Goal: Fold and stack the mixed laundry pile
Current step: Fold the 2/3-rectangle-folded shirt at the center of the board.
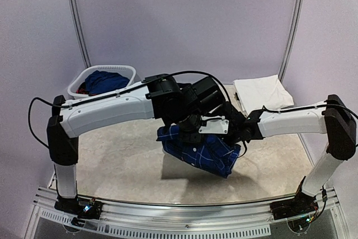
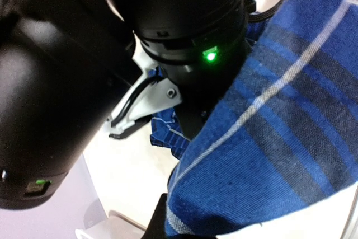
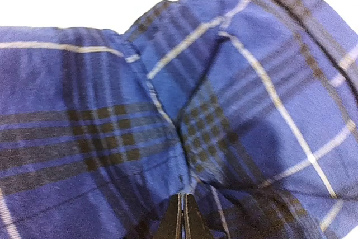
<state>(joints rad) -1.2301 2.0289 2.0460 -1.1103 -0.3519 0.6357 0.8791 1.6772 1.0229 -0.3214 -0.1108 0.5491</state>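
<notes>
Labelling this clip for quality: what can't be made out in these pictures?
Top view: the arms hide where the shirt is gripped.
Basket: its wall hides most clothes inside.
Right wrist view: shirt fills nearly the whole frame.
Left wrist view: blurred black housing covers half.

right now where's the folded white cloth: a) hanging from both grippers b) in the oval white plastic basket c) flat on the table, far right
c: the folded white cloth lies flat on the table at the far right, away from the oval white plastic basket
</notes>
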